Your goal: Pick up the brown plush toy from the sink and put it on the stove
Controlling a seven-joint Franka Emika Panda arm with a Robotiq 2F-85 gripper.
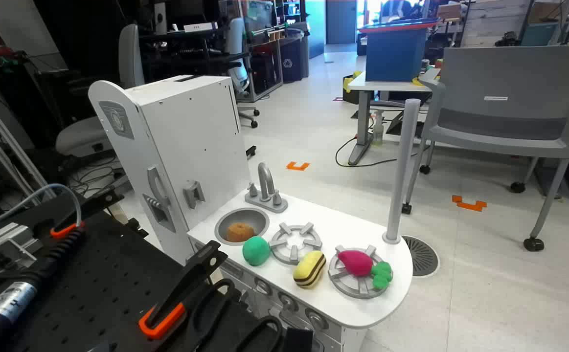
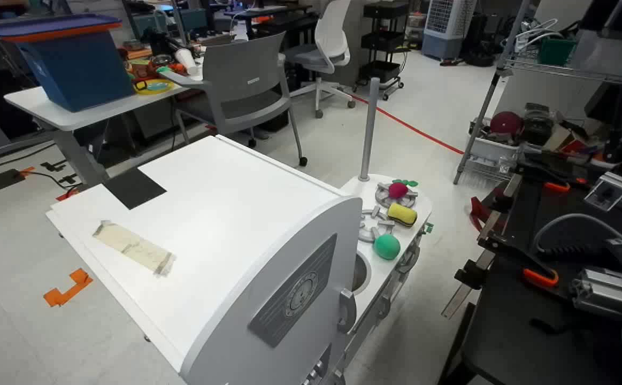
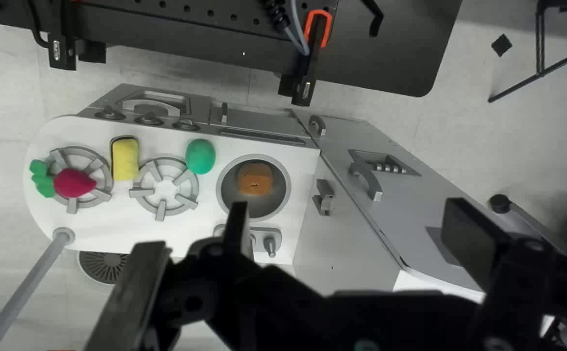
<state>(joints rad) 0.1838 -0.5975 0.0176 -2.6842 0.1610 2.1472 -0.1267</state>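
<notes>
The brown plush toy [image 1: 239,232] lies in the round grey sink [image 1: 263,222] of a white toy kitchen. It also shows in the wrist view [image 3: 255,179] inside the sink [image 3: 287,187]; in an exterior view it is hidden, with only part of the sink [image 2: 365,274] showing. The stove has two grey burners: a bare one [image 1: 294,253] beside the sink and one [image 1: 348,290] under a pink and green plush vegetable [image 1: 356,263]. My gripper [image 3: 346,207] shows in the wrist view and at the top right edge of the second exterior view. It is open and empty, high above the kitchen, apart from the toy.
A green ball-like plush [image 1: 256,251] and a yellow striped plush [image 1: 309,269] lie on the counter. A grey faucet [image 1: 266,181] stands behind the sink. A tall white cabinet [image 1: 191,127] and a grey post [image 1: 402,171] rise from the ends. A black table [image 1: 83,283] stands close by.
</notes>
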